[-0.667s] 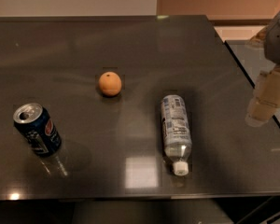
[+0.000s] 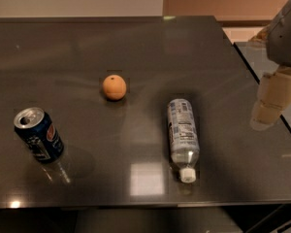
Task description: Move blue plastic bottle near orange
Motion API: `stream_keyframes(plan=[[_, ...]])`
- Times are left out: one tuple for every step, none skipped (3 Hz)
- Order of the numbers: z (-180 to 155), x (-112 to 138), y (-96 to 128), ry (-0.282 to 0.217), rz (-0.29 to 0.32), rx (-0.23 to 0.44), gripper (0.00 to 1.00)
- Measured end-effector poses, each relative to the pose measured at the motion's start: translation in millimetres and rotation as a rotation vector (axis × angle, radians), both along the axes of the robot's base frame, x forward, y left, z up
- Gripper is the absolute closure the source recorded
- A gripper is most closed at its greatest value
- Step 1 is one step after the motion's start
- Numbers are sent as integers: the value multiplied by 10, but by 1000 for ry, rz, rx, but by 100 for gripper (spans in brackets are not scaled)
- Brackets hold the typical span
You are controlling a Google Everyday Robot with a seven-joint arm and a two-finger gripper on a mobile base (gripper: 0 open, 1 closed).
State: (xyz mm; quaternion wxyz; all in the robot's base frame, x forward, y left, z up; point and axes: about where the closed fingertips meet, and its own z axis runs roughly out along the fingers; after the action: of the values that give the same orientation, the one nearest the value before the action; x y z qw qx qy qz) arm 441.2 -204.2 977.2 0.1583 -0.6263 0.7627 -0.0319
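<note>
Blue plastic bottle (image 2: 183,132) flat, gripper (image 2: 265,116) well apart rightward

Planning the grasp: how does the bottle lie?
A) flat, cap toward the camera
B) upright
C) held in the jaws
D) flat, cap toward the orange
A: the bottle lies flat, its white cap at the near end; the gripper hangs to its right, apart.

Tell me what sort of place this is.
Probably an office or lab break area: a dark glossy table holding a soda can, an orange and a blue plastic bottle; the gripper hangs at right.
</note>
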Motion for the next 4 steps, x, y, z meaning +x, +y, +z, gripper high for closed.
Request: stream_keyframes(plan=[[-37, 55, 265, -1, 105, 4, 0], [-106, 58, 558, -3, 235, 13, 0], [-238, 35, 801, -9, 374, -3, 0], [-383, -48, 1009, -23, 523, -43, 0]])
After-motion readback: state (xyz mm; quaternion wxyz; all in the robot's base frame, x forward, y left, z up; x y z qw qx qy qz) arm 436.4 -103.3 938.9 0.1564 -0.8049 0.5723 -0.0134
